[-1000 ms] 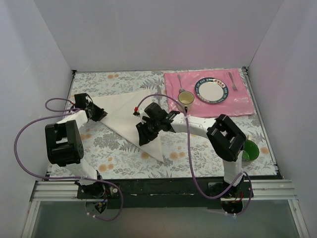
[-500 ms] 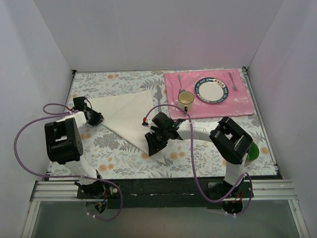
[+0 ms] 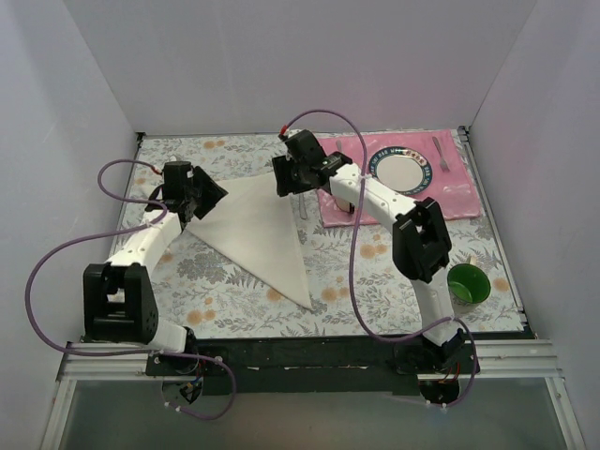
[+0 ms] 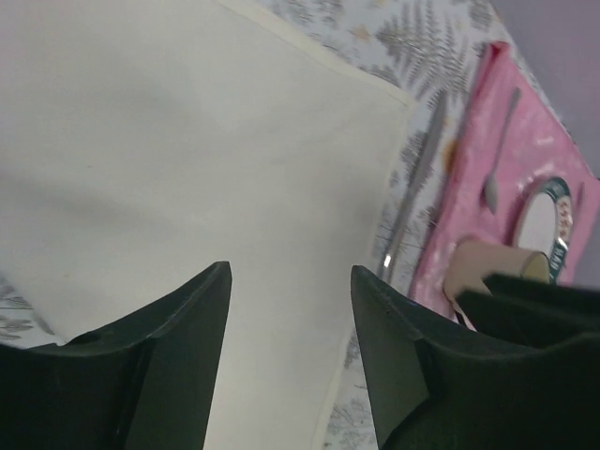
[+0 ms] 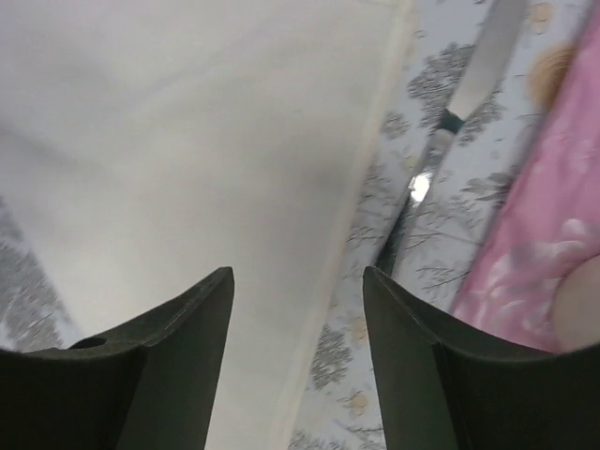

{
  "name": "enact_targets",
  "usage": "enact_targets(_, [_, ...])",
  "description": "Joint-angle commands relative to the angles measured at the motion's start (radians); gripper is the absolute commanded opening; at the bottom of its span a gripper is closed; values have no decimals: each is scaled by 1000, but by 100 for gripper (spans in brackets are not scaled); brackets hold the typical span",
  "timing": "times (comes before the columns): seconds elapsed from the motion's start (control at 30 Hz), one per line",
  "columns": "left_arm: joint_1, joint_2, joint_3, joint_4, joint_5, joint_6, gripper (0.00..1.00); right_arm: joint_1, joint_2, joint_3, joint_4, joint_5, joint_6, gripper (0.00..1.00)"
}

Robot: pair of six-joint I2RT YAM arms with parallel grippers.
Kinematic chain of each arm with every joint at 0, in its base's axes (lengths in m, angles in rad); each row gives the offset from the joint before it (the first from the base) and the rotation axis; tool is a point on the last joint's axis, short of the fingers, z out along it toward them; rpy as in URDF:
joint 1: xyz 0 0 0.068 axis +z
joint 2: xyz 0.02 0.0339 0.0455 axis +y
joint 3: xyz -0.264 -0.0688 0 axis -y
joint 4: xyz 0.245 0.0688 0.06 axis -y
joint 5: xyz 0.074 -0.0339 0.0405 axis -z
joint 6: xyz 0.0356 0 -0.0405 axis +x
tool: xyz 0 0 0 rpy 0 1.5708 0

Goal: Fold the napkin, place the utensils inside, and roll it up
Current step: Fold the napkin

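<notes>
The off-white napkin [image 3: 258, 230] lies flat on the flowered tablecloth, folded into a triangle with its tip toward the near edge. It fills the left wrist view [image 4: 187, 150] and the right wrist view [image 5: 187, 141]. The silver knife [image 3: 302, 204] lies on the tablecloth between the napkin's right edge and the pink placemat, and shows in both wrist views [image 4: 412, 187] [image 5: 473, 75]. My left gripper [image 3: 208, 200] [image 4: 291, 281] hovers open and empty over the napkin's left corner. My right gripper [image 3: 284, 184] [image 5: 298, 281] hovers open and empty over the napkin's far right corner, beside the knife.
A pink placemat [image 3: 450, 197] at the back right holds a plate [image 3: 400, 172] and a fork [image 3: 441, 154]. A spoon [image 4: 497, 159] and a tan cup [image 4: 487, 267] sit on its left part. A green bowl [image 3: 466, 283] stands near the right arm's base.
My right gripper has left the napkin's near tip and swung up to the far right corner. My left gripper has risen and shifted right, over the left corner. The napkin stays a flat triangle.
</notes>
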Motion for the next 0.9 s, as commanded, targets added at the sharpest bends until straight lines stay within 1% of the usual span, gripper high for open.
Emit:
enact_targets(0.0, [-75, -140, -11, -10, 34, 3, 55, -50, 151, 159, -151, 130, -68, 65])
enact_targets(0.07, [-87, -171, -28, -12, 49, 10, 55, -65, 189, 239, -160, 139, -84, 63])
enact_targets(0.2, [-96, -245, -56, -35, 86, 29, 59, -78, 274, 306, -145, 116, -138, 60])
enact_targets(0.27, [-99, -283, -61, -46, 99, 36, 67, -79, 298, 332, -142, 117, -161, 60])
enact_targets(0.3, [-99, -294, -61, -56, 102, 41, 68, -81, 324, 343, -145, 105, -168, 60])
enact_targets(0.37, [-101, -323, -47, -66, 102, 49, 68, -82, 350, 375, -165, 107, -170, 60])
enact_targets(0.47, [-101, -343, -13, -98, 80, 81, 69, -82, 380, 377, -162, 111, -176, 57])
enact_targets(0.57, [-102, -357, 18, -122, 56, 101, 69, -82, 398, 374, -163, 108, -179, 52])
enact_targets(0.67, [-102, -372, 34, -139, 50, 110, 69, -84, 413, 372, -174, 128, -182, 50])
enact_targets(0.73, [-102, -380, 44, -147, 46, 113, 69, -85, 426, 372, -182, 113, -185, 50])
enact_targets(0.87, [-102, -387, 54, -156, 42, 113, 69, -85, 455, 391, -232, 94, -176, 42])
